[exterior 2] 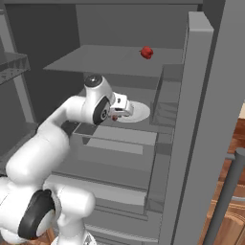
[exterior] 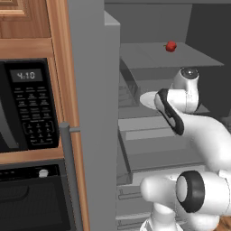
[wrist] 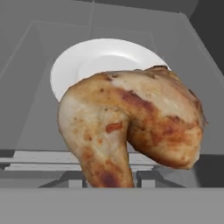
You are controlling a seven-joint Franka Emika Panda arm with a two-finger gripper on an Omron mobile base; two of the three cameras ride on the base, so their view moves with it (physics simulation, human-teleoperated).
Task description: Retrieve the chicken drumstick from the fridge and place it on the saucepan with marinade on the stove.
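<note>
**Q:** Grey shelves fill the background. Where does this take place?

**A:** Inside an open fridge (exterior 2: 201, 95) in a rendered kitchen. Its grey shelves and drawers stand exposed, with one door edge rising in the foreground of each base view. To the left, set in wooden cabinetry, sits a black microwave (exterior: 27, 106) with a lit clock display, and a dark oven (exterior: 31, 198) sits below it.

**Q:** What is on the shelves?

**A:** A small round red fruit (exterior 2: 147, 52) rests on the upper shelf, well apart from everything else. One shelf lower lies a round white plate (wrist: 103, 59).

**Q:** Where is the robot arm?

**A:** The white arm reaches into the fridge at the level of the plate's shelf. Its gripper (exterior 2: 120, 106) is at the near edge of the plate.

**Q:** And the chicken drumstick?

**A:** The chicken drumstick (wrist: 131, 127) sits in the gripper, golden-brown with darker roasted patches. In the hand view it looms large in front of the plate, its narrow bone end pointing down between the two finger tips (wrist: 146, 177). Whether it touches the plate I cannot tell.

**Q:** How is the gripper set?

**A:** Narrow, clamped on the chicken drumstick's slim end.
</note>
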